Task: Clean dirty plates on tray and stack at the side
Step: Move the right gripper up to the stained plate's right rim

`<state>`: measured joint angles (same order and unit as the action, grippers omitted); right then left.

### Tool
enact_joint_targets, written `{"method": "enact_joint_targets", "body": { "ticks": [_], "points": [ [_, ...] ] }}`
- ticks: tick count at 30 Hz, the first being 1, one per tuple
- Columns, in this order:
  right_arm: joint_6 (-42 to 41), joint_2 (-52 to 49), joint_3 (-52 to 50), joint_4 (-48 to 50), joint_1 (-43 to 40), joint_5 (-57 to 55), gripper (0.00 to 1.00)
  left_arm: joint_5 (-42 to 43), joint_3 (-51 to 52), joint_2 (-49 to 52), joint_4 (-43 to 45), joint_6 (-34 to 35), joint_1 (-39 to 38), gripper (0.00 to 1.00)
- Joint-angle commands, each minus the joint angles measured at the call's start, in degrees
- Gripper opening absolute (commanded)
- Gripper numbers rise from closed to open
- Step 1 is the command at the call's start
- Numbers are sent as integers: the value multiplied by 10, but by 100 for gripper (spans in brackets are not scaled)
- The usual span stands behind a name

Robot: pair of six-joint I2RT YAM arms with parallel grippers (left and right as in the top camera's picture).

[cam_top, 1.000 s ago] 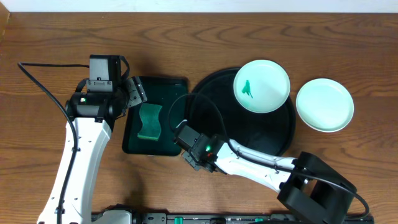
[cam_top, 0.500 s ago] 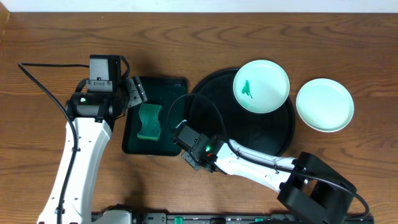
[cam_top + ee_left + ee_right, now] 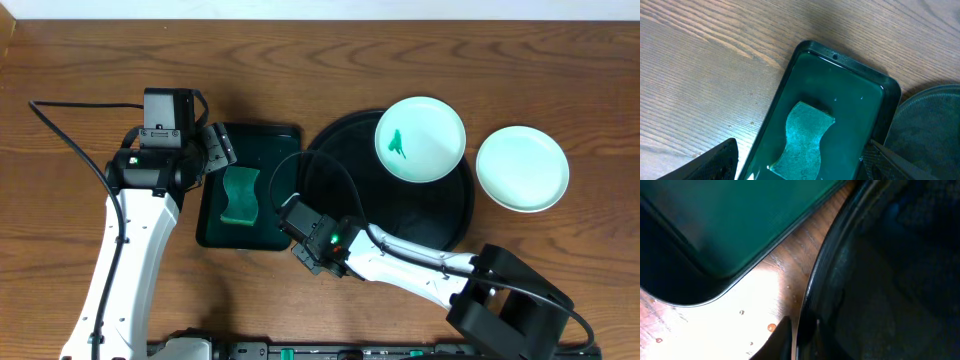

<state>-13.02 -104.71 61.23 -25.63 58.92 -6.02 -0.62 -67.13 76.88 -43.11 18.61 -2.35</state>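
Right fingers seem slightly looser on the tray rim.

- We see a brown wooden table filling the frame.
- Centre left: dark green rectangular tray.
- Centre right: round black tray.
- Far right: pale plate on bare wood.

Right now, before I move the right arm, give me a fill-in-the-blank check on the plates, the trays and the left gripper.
The large round glossy black tray carries ____ small pale mint plate, smeared green.
The only thing in the dark green rectangular tray is a wavy green ____.
The unsmeared pale mint plate sits on the wooden table, to the ____ of the black tray in the overhead view.
The left gripper hangs over the green tray, jaws ____.
Missing words: one; sponge; right; open.
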Motion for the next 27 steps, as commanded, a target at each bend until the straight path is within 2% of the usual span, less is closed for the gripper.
{"method": "enact_joint_targets", "body": {
  "ticks": [1, 11, 21, 27],
  "points": [
    [2, 17, 13, 4, 9, 76, 16, -7, -9, 0, -1, 1, 2, 80],
    [2, 87, 52, -37, -75, 73, 27, -7, -9, 0, -1, 1, 2, 80],
    [2, 133, 52, -70, -279, 69, 26, -7, -9, 0, -1, 1, 2, 80],
    [2, 133, 52, -70, -377, 67, 30, -7, -9, 0, -1, 1, 2, 80]
  ]
}}
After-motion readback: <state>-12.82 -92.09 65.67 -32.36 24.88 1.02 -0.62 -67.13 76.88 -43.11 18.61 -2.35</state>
